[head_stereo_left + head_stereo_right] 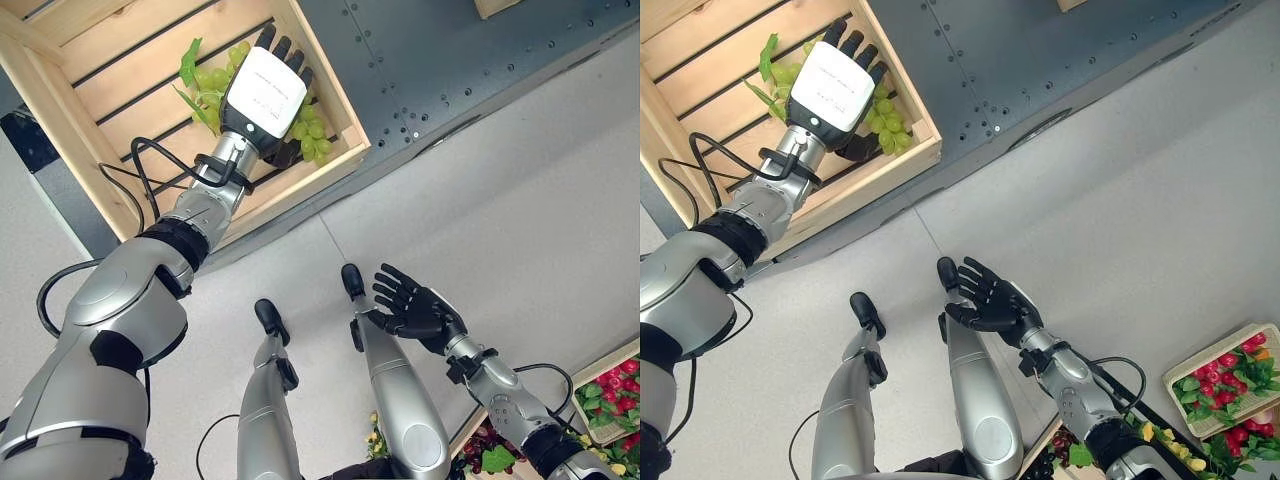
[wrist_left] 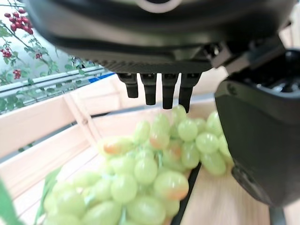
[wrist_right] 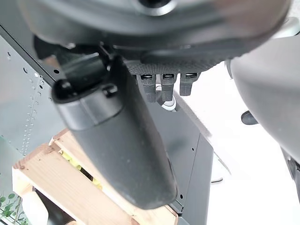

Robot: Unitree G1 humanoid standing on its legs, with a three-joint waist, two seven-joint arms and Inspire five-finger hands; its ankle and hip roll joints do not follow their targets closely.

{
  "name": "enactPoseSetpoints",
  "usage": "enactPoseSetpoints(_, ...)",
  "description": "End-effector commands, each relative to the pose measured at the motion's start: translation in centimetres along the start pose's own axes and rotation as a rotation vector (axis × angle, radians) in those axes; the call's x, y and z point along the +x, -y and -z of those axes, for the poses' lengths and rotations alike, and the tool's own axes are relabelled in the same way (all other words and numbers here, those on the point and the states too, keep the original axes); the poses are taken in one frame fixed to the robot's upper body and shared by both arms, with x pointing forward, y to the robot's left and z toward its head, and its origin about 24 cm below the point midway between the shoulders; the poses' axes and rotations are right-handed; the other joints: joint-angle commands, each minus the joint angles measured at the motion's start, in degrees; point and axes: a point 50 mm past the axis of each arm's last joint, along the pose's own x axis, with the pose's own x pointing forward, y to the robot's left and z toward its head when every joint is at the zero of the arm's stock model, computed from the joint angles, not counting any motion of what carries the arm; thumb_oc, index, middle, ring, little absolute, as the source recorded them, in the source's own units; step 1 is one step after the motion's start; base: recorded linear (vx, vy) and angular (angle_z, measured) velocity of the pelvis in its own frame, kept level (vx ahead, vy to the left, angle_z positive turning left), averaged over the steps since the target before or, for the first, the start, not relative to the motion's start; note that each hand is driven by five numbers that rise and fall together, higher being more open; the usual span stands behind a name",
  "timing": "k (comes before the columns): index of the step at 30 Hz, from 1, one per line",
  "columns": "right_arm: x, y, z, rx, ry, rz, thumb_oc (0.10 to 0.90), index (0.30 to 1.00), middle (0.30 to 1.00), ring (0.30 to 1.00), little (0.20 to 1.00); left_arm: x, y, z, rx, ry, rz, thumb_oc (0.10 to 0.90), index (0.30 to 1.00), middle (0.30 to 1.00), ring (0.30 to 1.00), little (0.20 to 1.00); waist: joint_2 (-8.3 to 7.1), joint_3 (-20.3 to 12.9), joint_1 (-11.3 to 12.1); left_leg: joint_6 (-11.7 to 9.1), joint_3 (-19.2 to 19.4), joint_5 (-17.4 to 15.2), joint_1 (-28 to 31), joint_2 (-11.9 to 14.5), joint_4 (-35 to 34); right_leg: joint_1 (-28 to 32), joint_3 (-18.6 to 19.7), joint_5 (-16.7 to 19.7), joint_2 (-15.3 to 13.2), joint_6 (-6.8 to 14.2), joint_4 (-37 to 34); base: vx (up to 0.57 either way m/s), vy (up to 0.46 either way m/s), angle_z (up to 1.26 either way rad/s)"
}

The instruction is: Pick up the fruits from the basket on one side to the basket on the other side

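Observation:
A bunch of green grapes [image 1: 311, 132] with leaves lies in the wooden crate [image 1: 110, 60] at the upper left. My left hand [image 1: 262, 95] hovers right over the bunch, back up. Its fingers [image 2: 157, 89] are straight above the grapes [image 2: 154, 173] and the thumb stands apart beside them, so the hand is open and holds nothing. My right hand [image 1: 412, 305] is low at the centre right over the floor, palm facing inward with fingers spread, open and empty. In the right wrist view its thumb [image 3: 117, 140] points toward the crate [image 3: 56, 183].
The crate rests on a dark metal platform [image 1: 450, 60] with a grey floor [image 1: 520, 220] beside it. At the lower right a basket [image 1: 612, 395] holds red fruit and green leaves, and another container of mixed fruit [image 1: 490, 455] sits by my right forearm.

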Motion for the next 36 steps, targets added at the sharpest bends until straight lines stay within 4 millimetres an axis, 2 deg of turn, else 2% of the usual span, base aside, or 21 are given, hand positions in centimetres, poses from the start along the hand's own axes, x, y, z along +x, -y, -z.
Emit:
enactPoseSetpoints(1, 0.5, -1.1, -1.6, -0.012, 0.103, -0.064, 0.8, 0.9, 0.9, 0.9, 0.9, 3.1, -3.7, 4.9, 0.108, -0.174, -0.052, 0.8, 0.9, 0.9, 0.9, 0.9, -3.2, -0.5, -1.3, 0.4, 0.0, -3.7, -5.6, 0.7, 9.9, 2.0, -2.2, 4.4, 0.9, -1.2, -4.9, 0.0, 0.0, 0.0)
enactPoseSetpoints(10, 1.1, -1.3, -2.3, -0.018, 0.11, -0.068, 0.8, 0.9, 0.9, 0.9, 0.9, 2.9, -2.6, 5.2, 0.321, -0.204, 0.191, 0.8, 0.9, 0.9, 0.9, 0.9, -3.15, -0.5, -1.2, 0.5, -0.1, -3.3, -6.4, 0.3, 9.3, 0.9, -2.3, 4.8, 0.7, -1.1, -5.1, 0.0, 0.0, 0.0)
enactPoseSetpoints(18, 1.5, -1.4, -2.6, -0.016, 0.118, -0.061, 0.8, 0.9, 0.9, 0.9, 0.9, 3.1, -2.7, 4.4, 0.38, -0.194, 0.232, 0.8, 0.9, 0.9, 0.9, 0.9, -3.05, -0.5, -0.7, 0.5, -0.5, -3.4, -6.5, 0.1, 9.3, 0.9, -2.6, 4.8, 0.7, -1.1, -5.1, 0.0, 0.0, 0.0)
enactPoseSetpoints(19, 1.5, -1.4, -2.7, -0.016, 0.121, -0.059, 0.8, 0.9, 0.9, 0.9, 0.9, 3.1, -2.7, 4.4, 0.385, -0.197, 0.234, 0.62, 0.629, 0.629, 0.629, 0.629, -3.07, -0.5, -0.7, 0.5, -0.6, -3.3, -6.5, 0.0, 9.1, 0.9, -2.7, 5.0, 0.7, -1.0, -5.4, 0.0, 0.0, 0.0)
enactPoseSetpoints(20, 1.5, -1.3, -2.7, -0.015, 0.121, -0.06, 0.8, 0.9, 0.9, 0.9, 0.9, 3.1, -2.7, 4.5, 0.383, -0.202, 0.244, 0.552, 0.528, 0.528, 0.528, 0.528, -3.11, -0.5, -0.6, 0.5, -0.7, -3.3, -6.5, 0.0, 9.3, 1.0, -2.7, 5.1, 0.6, -1.0, -5.4, 0.0, 0.0, 0.0)
enactPoseSetpoints(21, 1.5, -1.3, -2.7, -0.016, 0.121, -0.059, 0.8, 0.9, 0.9, 0.9, 0.9, 3.0, -2.6, 4.5, 0.39, -0.2, 0.251, 0.519, 0.479, 0.479, 0.479, 0.479, -3.11, -0.5, -0.5, 0.5, -0.7, -3.4, -6.6, 0.1, 9.4, 1.0, -2.8, 5.1, 0.5, -1.0, -5.5, 0.0, 0.0, 0.0)
enactPoseSetpoints(22, 1.5, -1.3, -2.6, -0.017, 0.123, -0.06, 0.8, 0.9, 0.9, 0.9, 0.9, 2.9, -2.5, 4.5, 0.387, -0.201, 0.259, 0.4, 0.3, 0.3, 0.3, 0.3, -3.08, -0.5, -0.4, 0.6, -0.6, -3.3, -6.4, 0.1, 9.2, 1.2, -2.8, 5.0, 0.6, -1.0, -5.5, 0.0, 0.0, 0.0)
enactPoseSetpoints(29, 1.2, -1.1, -2.5, -0.023, 0.122, -0.06, 0.8, 0.9, 0.9, 0.9, 0.9, 2.5, -2.2, 4.6, 0.346, -0.201, 0.212, 0.4, 0.3, 0.3, 0.3, 0.3, -2.96, -0.5, -0.2, 0.5, -0.6, -3.1, -5.2, 0.1, 8.5, 2.2, -3.0, 4.9, 0.6, -1.1, -5.7, 0.0, 0.0, 0.0)
enactPoseSetpoints(36, 0.5, -0.8, -2.5, -0.035, 0.13, -0.054, 0.8, 0.9, 0.9, 0.9, 0.9, 2.2, -2.7, 5.3, 0.264, -0.17, 0.038, 0.4, 0.3, 0.3, 0.3, 0.3, -2.54, -0.5, 0.4, 0.5, -0.5, -3.1, -1.9, 0.2, 6.8, 5.2, -3.2, 4.1, 0.6, -1.2, -6.3, -0.01, 0.021, 0.0)
